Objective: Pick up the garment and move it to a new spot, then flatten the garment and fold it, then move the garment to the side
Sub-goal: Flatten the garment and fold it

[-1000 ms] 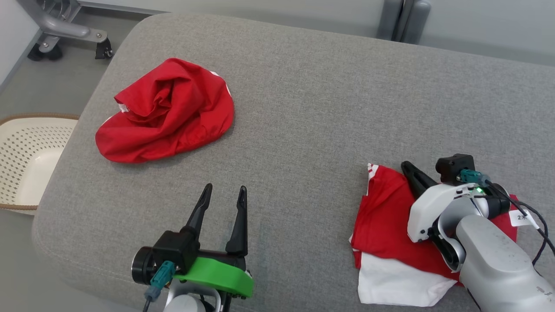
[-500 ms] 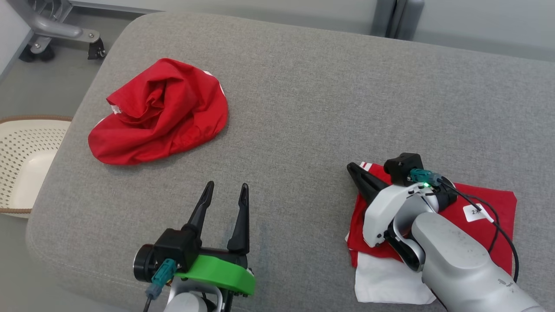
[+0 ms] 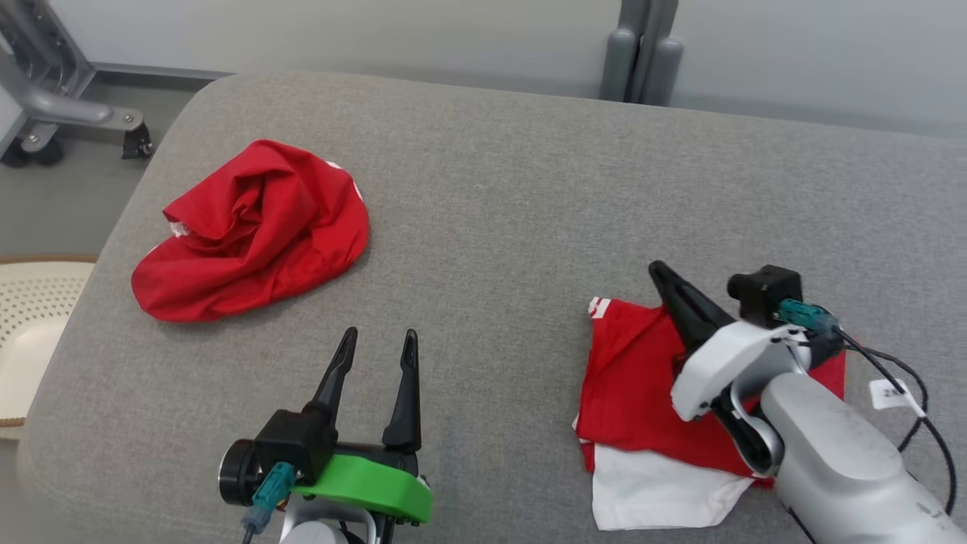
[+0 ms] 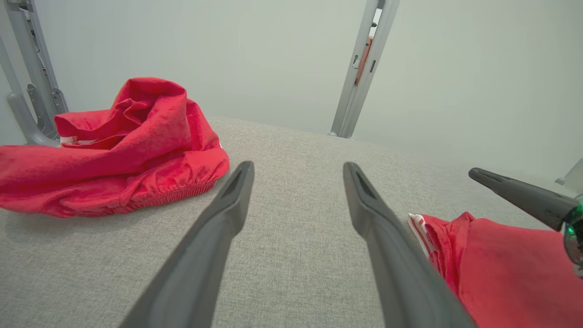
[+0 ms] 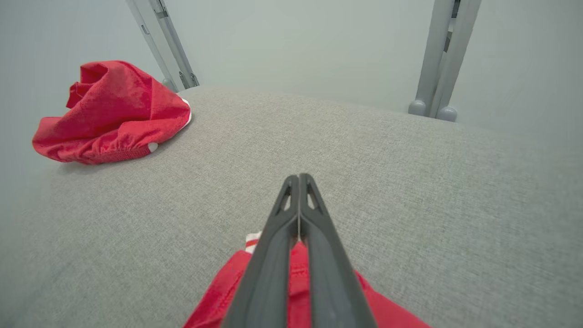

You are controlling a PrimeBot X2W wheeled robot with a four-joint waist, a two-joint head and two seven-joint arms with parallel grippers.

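1. Table (image 3: pixel 514 196): wide, padded, covered in grey woven cloth, corners rounded.
2. Crumpled red garment with white trim (image 3: pixel 253 234): heaped loosely near the table's far left corner, touched by neither claw.
3. Folded red garment with a white panel (image 3: pixel 634 378): lies flat near the table's right front edge, the white panel toward the front.
4. Left claw (image 3: pixel 380 334): long dark fingers spread wide with nothing between them, over the table's front edge, left of centre.
5. Right claw (image 3: pixel 659 268): fingers pressed together, pinching nothing. It lies over the folded garment, tips past its far edge; contact cannot be told.
6. Cream perforated plastic basket (image 3: pixel 30 317): on the floor beside the table's left edge.
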